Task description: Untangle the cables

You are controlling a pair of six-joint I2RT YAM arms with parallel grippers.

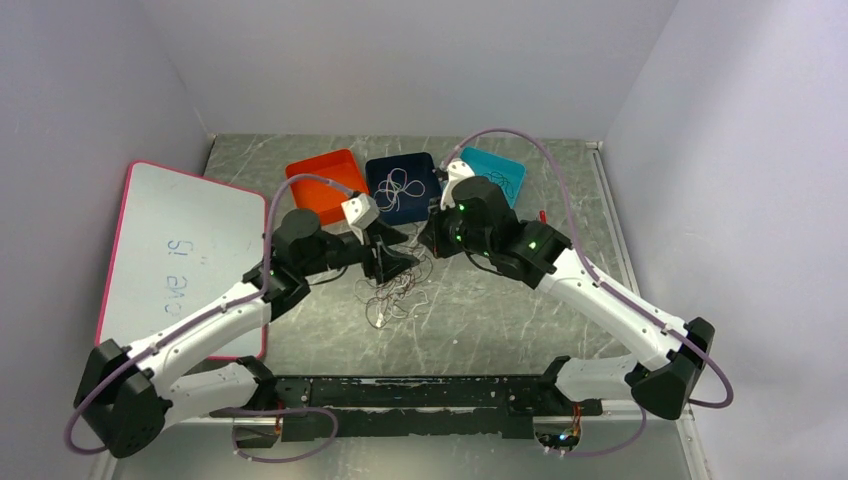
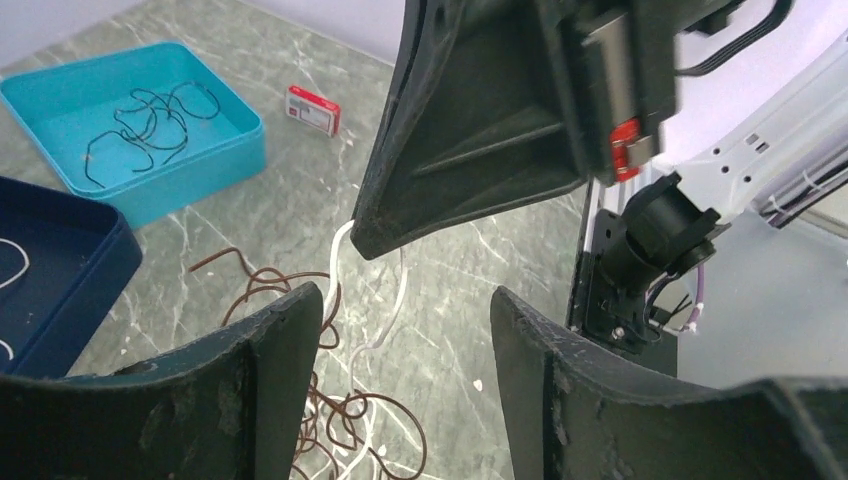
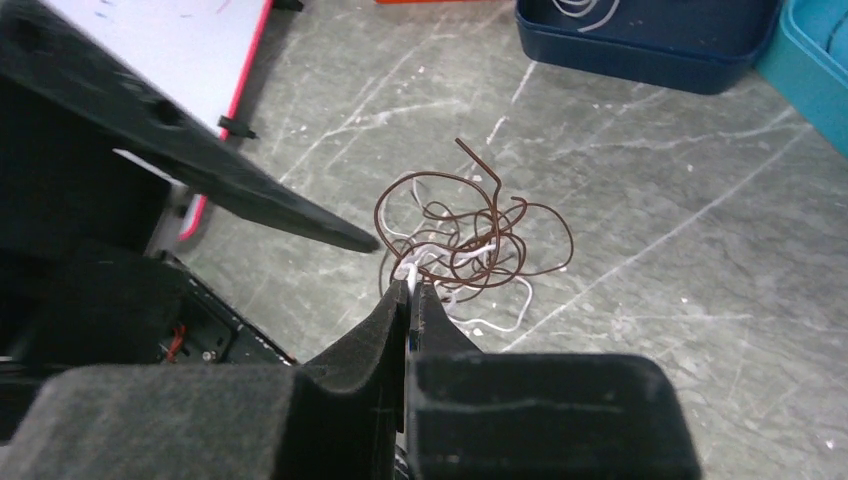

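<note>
A tangle of brownish-red and white cables lies on the table between the two arms. My right gripper is shut on a white cable at the near edge of the brownish-red loops. In the left wrist view the right gripper's tip lifts that white cable off the table. My left gripper is open, its fingers astride the raised white strand above the brownish-red loops, holding nothing. In the top view the two grippers nearly meet.
Three trays stand at the back: orange, navy holding a white cable, teal holding a black cable. A whiteboard lies at the left. A small red-and-white item sits near the teal tray.
</note>
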